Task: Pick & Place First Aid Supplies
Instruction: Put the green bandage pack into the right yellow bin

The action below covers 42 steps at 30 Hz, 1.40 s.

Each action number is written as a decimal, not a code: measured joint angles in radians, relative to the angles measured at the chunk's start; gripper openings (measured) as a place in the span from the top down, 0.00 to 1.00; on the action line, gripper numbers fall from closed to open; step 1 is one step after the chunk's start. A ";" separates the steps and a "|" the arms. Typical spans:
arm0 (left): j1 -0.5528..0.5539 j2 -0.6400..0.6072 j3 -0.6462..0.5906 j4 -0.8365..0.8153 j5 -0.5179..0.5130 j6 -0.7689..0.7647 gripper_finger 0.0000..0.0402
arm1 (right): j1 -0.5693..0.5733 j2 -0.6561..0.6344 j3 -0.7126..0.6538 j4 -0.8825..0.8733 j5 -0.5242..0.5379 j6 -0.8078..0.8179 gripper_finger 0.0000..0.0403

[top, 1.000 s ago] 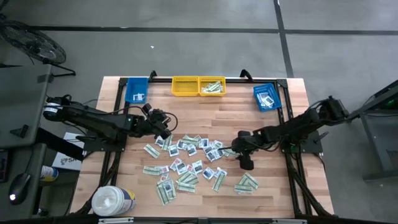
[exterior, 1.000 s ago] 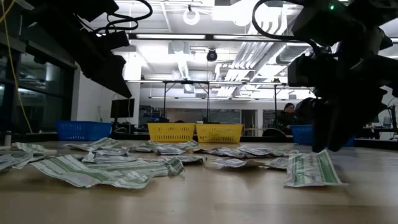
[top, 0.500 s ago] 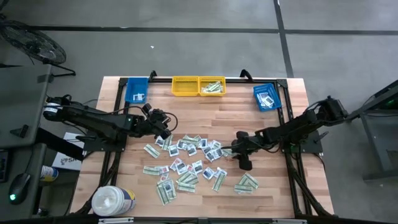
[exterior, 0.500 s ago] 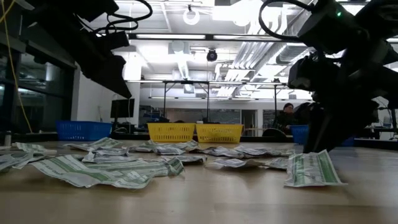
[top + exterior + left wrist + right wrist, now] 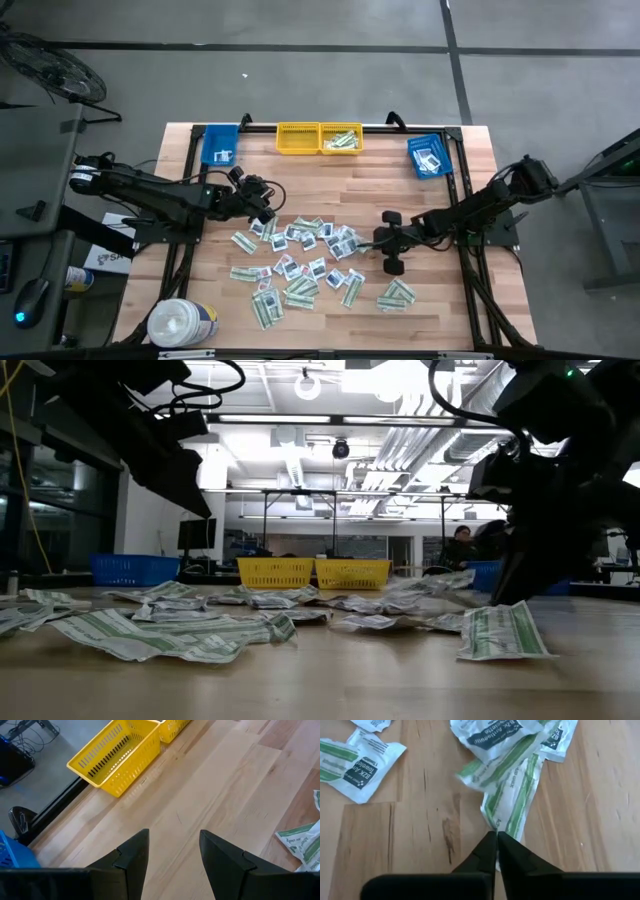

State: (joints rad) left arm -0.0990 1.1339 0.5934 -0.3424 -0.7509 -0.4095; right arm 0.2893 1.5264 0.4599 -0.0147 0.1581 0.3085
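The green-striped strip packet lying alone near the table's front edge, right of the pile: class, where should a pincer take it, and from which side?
Take the green-striped strip packet at a short end, coming from above: it lies flat on the table and its ends look free, though a neighbour may touch it.

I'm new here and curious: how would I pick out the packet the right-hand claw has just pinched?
Find the scattered paper packets mid-table, then go to their right edge, where the right gripper has shut on a long green-striped packet. Unlike its flat neighbours, its end is pinched between the dark fingertips.
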 joint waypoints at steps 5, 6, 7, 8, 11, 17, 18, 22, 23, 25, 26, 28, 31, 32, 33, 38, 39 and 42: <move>0.000 0.000 0.000 0.014 -0.010 0.002 0.57 | 0.000 -0.015 0.021 -0.046 0.016 0.030 0.99; 0.000 0.000 0.000 0.028 -0.021 0.014 0.57 | 0.000 -0.018 0.030 -0.070 0.020 0.029 0.99; 0.000 0.000 0.000 0.045 -0.030 0.030 0.57 | -0.001 -0.020 0.046 -0.108 0.028 0.032 0.99; 0.000 0.000 0.000 0.065 -0.040 0.055 0.57 | -0.002 -0.020 0.066 -0.155 0.035 0.033 0.99; 0.000 0.000 0.000 0.132 -0.052 0.131 0.57 | -0.003 -0.020 0.133 -0.321 0.054 0.036 1.00; 0.000 0.000 0.000 0.295 -0.056 0.324 0.57 | -0.008 -0.016 0.288 -0.662 0.101 0.030 1.00; 0.000 0.000 0.000 0.316 -0.056 0.346 0.57 | -0.010 -0.017 0.318 -0.718 0.121 0.031 1.00; 0.000 0.000 0.000 0.350 -0.053 0.364 0.57 | -0.018 -0.018 0.402 -0.906 0.188 -0.004 1.00; 0.000 0.000 0.000 0.344 -0.052 0.364 0.57 | -0.023 -0.018 0.420 -0.914 0.214 -0.026 1.00; 0.000 0.000 0.000 0.339 -0.053 0.368 0.57 | -0.039 -0.019 0.448 -0.920 0.257 -0.075 1.00; 0.000 0.000 0.000 0.340 -0.053 0.376 0.57 | -0.050 -0.019 0.456 -0.922 0.283 -0.105 1.00; 0.000 0.000 0.000 0.340 -0.053 0.380 0.57 | -0.076 -0.019 0.465 -0.912 0.324 -0.186 1.00; 0.000 0.000 0.000 0.340 -0.053 0.380 0.57 | -0.142 -0.019 0.466 -0.841 0.364 -0.324 1.00; 0.000 0.000 0.000 0.340 -0.053 0.380 0.57 | -0.170 -0.019 0.464 -0.815 0.365 -0.373 1.00; 0.000 0.000 0.000 0.340 -0.053 0.380 0.57 | -0.200 -0.019 0.462 -0.788 0.366 -0.423 1.00; 0.000 0.000 0.000 0.340 -0.050 0.380 0.57 | -0.353 -0.019 0.459 -0.616 0.363 -0.677 1.00; 0.000 0.000 0.000 0.340 -0.049 0.380 0.57 | -0.383 -0.019 0.459 -0.578 0.357 -0.734 1.00; 0.000 0.000 0.000 0.340 -0.045 0.380 0.57 | -0.473 -0.019 0.459 -0.466 0.314 -0.917 1.00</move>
State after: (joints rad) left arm -0.0986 1.1343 0.5934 -0.0025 -0.7956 -0.0299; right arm -0.1840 1.5078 0.9188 -0.4810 0.4725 -0.6080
